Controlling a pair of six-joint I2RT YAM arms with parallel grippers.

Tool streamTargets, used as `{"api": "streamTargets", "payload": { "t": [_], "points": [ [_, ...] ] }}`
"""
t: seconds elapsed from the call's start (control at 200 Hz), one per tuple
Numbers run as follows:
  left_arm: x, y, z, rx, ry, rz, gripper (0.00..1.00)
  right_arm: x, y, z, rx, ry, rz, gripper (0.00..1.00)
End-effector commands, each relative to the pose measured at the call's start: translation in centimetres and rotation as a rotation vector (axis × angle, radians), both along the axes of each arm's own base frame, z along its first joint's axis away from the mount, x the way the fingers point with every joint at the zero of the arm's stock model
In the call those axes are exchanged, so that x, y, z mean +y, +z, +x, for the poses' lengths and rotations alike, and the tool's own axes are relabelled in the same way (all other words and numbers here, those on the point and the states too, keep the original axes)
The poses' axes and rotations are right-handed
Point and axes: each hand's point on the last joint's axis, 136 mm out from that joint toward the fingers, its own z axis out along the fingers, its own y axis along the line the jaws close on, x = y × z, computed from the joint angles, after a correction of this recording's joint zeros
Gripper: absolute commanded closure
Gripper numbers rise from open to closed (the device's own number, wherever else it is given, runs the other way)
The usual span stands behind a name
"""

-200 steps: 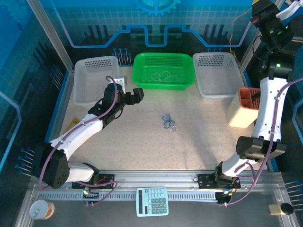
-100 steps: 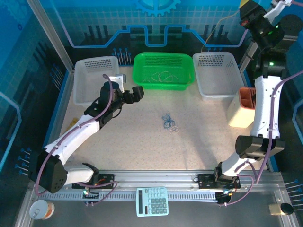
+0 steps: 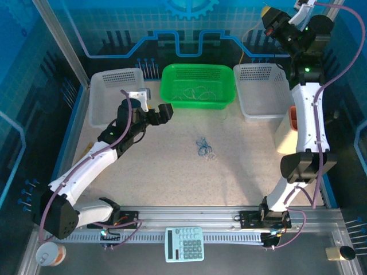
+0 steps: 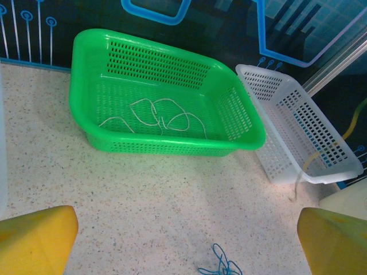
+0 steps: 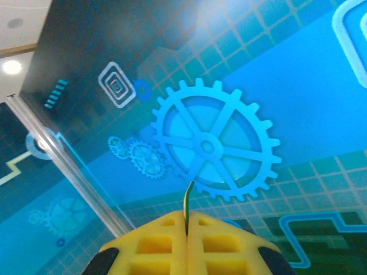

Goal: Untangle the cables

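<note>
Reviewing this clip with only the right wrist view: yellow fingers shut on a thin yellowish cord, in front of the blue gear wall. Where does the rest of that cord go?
Observer: The yellow cable in the right gripper hangs down past the white basket at the back right; the left wrist view shows its lower end outside the rim.
Operator: Anything left out on the table?
Observer: Yes, a small blue tangle lies near the middle of the table, apart from both arms.
Operator: What is the left arm doing?
Observer: The left gripper is open and empty, hovering in front of the green basket.
Operator: Is that basket empty?
Observer: No, a whitish cable lies looped on its floor.
</note>
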Motion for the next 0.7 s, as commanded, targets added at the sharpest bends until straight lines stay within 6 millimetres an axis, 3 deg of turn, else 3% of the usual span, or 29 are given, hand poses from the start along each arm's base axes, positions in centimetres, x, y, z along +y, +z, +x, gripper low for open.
{"api": "streamTargets", "payload": {
  "t": [0.0, 0.245, 0.46, 0.695],
  "points": [
    [-0.1, 2.7, -0.5, -0.044, -0.02, -0.033, 0.01, -1.2, 0.8, 1.1, -0.028, -0.065, -0.037, 1.0],
    [0.0, 3.4, -1.0, -0.05, -0.028, -0.034, 0.01, -5.1, -0.1, 3.2, -0.004, -0.226, -0.126, 1.0],
    [0.0, 4.0, -1.9, -0.061, -0.042, -0.06, 0.01, -8.3, -4.9, 4.7, 0.093, -0.413, -0.263, 1.0],
    [0.4, 4.4, -2.8, -0.07, -0.04, -0.073, 0.01, -7.9, -5.5, 4.0, 0.102, -0.52, -0.344, 1.0]
  ]
}}
